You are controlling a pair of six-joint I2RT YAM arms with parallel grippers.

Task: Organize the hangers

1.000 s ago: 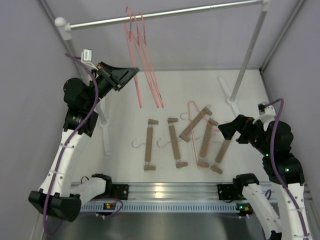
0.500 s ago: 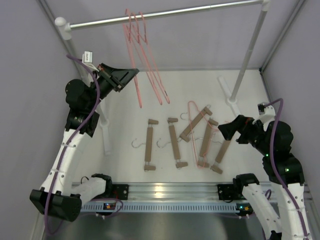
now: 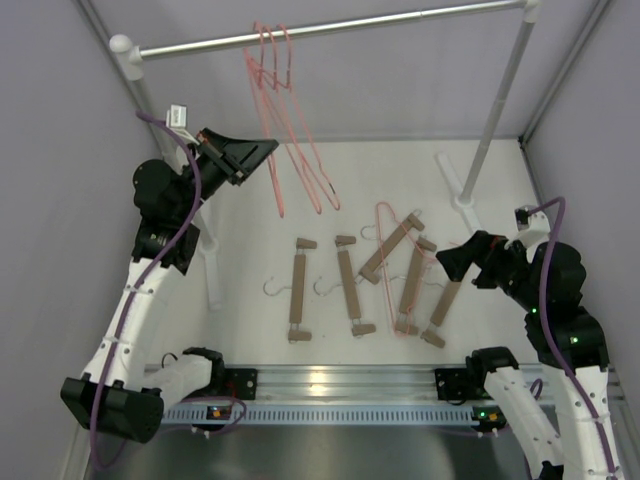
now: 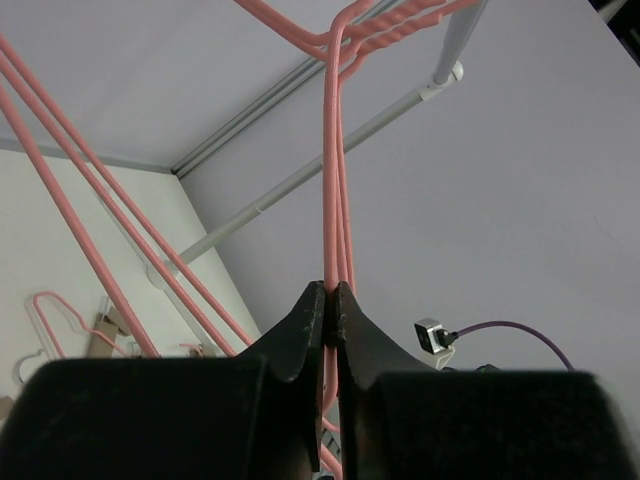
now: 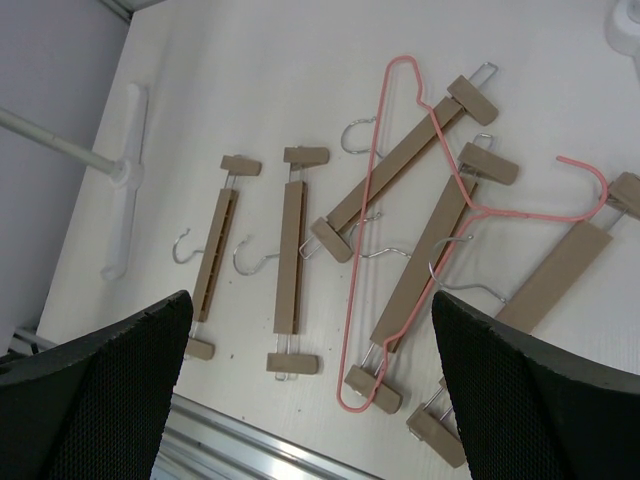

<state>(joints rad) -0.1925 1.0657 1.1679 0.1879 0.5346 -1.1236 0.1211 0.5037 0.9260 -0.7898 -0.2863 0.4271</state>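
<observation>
Three pink wire hangers [image 3: 290, 130] hang from the silver rail [image 3: 400, 20]. My left gripper [image 3: 270, 148] is raised beside them and shut on the wire of one pink hanger [image 4: 330, 150]. A fourth pink hanger [image 3: 392, 262] lies on the table across the wooden hangers and also shows in the right wrist view [image 5: 365, 260]. Five wooden bar hangers lie in a row on the table, from the leftmost [image 3: 298, 290] to the rightmost [image 3: 445, 303]. My right gripper [image 3: 452, 262] is open and empty, hovering above the rightmost ones [image 5: 430, 250].
The rail rests on two white posts, left [image 3: 205, 250] and right [image 3: 490, 120], with a white foot [image 5: 125, 180] on the table. Grey walls close in the left, right and back. A metal base rail [image 3: 330, 385] runs along the near edge.
The lower end of one hanging pink hanger has swung to the right. My left gripper shifted only slightly. The right arm has not moved.
</observation>
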